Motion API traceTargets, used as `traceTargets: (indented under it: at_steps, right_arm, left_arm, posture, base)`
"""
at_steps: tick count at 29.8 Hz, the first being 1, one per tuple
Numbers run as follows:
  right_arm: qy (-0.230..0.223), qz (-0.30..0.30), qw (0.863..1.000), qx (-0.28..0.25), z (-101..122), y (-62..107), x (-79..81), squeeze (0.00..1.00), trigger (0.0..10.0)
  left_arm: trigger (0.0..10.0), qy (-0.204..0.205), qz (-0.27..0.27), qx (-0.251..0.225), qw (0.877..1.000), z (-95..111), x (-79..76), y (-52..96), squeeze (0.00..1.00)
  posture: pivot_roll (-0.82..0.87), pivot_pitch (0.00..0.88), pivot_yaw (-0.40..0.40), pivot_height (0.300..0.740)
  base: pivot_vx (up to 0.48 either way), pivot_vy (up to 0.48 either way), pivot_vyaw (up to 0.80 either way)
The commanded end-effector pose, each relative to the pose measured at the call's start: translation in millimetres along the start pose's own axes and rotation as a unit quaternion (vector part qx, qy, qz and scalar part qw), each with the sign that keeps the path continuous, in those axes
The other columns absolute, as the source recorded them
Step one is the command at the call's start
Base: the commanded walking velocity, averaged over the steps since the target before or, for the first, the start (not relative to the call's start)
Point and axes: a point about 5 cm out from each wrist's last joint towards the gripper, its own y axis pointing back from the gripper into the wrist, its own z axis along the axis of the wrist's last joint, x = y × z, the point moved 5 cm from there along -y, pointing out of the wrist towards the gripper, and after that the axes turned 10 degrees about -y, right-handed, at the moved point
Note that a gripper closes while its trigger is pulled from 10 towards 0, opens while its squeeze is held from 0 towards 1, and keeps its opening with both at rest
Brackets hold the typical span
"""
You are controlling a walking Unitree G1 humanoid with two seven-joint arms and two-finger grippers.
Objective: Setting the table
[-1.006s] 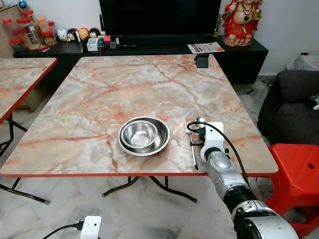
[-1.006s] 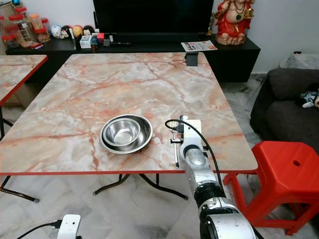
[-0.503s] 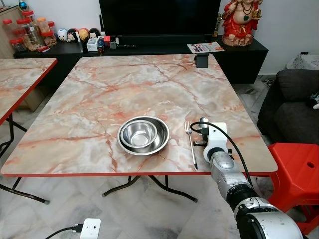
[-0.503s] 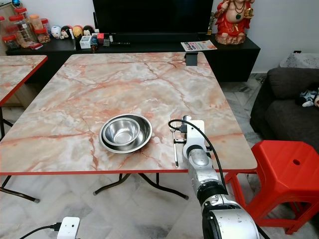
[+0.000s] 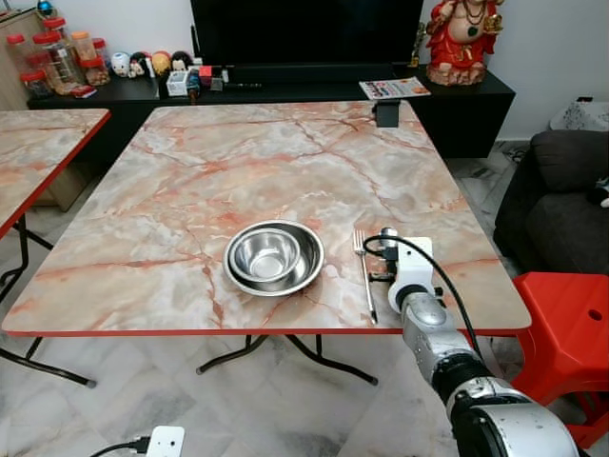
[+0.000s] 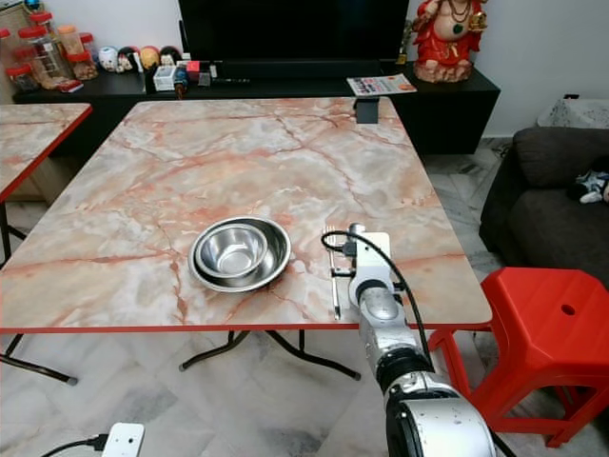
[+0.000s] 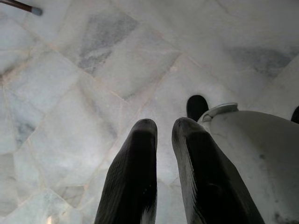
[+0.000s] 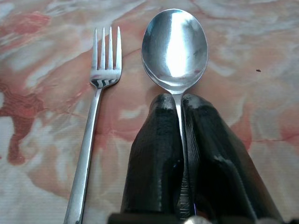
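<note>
The right pincer point(image 8: 180, 121) has edged away from the fork point(image 8: 96, 112); it pinches a shiny spoon point(image 8: 174, 46).

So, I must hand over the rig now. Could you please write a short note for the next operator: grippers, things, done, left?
Right gripper: jaws shut on the spoon, held low over the table, just right of the fork.
Left gripper: idle, hanging over the floor, jaws nearly together, holding nothing.
Things: two nested steel bowls near the front edge; fork lies flat to their right.
Done: bowls and fork placed.
Left: set the spoon down beside the fork, release, withdraw.
</note>
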Motion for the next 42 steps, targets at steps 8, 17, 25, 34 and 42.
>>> traceTargets:
  at_steps: [8, 17, 25, 34, 42]
  right_arm:
    - [-0.002, 0.008, 1.000, -0.008, 6, -1.8, 6.8, 0.02, 10.0]
    - [-0.001, 0.008, 1.000, -0.006, 3, -1.3, 6.5, 1.00, 10.0]
    - [0.000, 0.011, 1.000, 0.000, -2, -0.6, 10.1, 1.00, 10.0]
    - [-0.003, 0.010, 1.000, -0.005, 1, -1.1, 13.3, 0.00, 10.0]
    - [-0.013, 0.012, 0.998, -0.066, 31, -3.0, 13.0, 0.00, 10.0]
  left_arm:
    - [10.0, 0.000, 0.006, 0.001, 1.000, -7, 5.3, 2.3, 0.00]
    - [10.0, -0.001, 0.009, 0.005, 1.000, -12, 7.5, 3.7, 0.00]
    - [10.0, 0.002, 0.015, 0.007, 1.000, -17, 11.7, 5.2, 0.00]
    - [10.0, 0.003, 0.018, 0.010, 1.000, -21, 14.7, 6.3, 0.00]
    - [10.0, 0.006, 0.015, 0.003, 1.000, -12, 11.6, 3.7, 0.00]
  posture:
    - [0.09, 0.055, 0.006, 0.728]
    - [0.11, 0.063, 0.006, 0.728]
    - [0.13, 0.068, 0.002, 0.728]
    - [0.14, 0.059, 0.003, 0.728]
    - [0.12, 0.039, 0.000, 0.728]
  base:
    - [0.000, 0.000, 0.00]
    - [0.000, 0.000, 0.00]
    - [0.000, 0.000, 0.00]
    - [0.000, 0.000, 0.00]
    - [0.000, 0.000, 0.00]
